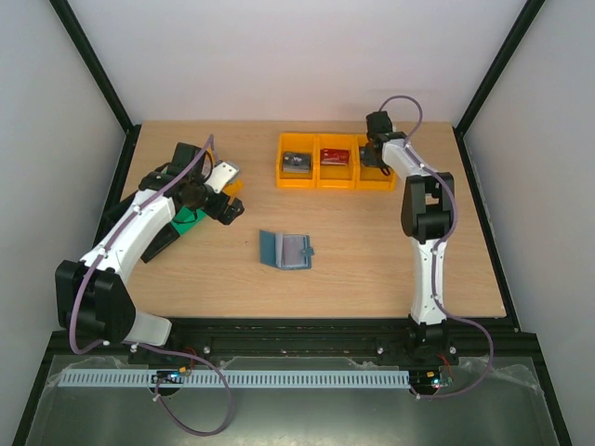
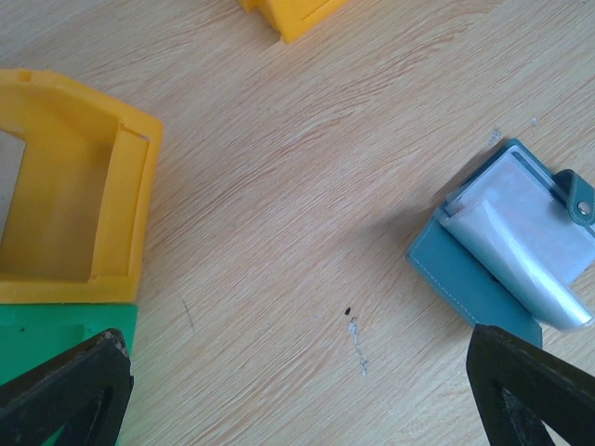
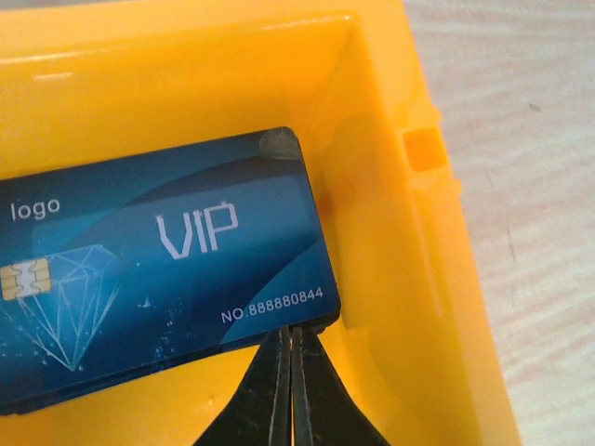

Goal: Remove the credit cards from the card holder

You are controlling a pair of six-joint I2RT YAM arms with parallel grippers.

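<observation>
The left claw gapes wide over the pale wooden bench. A yellow plastic bin and a green bin sit by one finger. The teal book-style card holder lies open by the other. The right claw is pinched closed inside an orange plastic bin, its tips at the edge of a blue VIP credit card. White walls enclose the bench.

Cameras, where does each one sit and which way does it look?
Top external: above and behind the arms, looking down at the table; both arms show, left tool and right tool.
Left wrist: on the left arm, looking down at the open card holder; its spread fingertips show.
Right wrist: on the right arm, looking into an orange bin holding a blue VIP card; its shut fingers show.
Shared: top and left wrist both show the card holder.
</observation>
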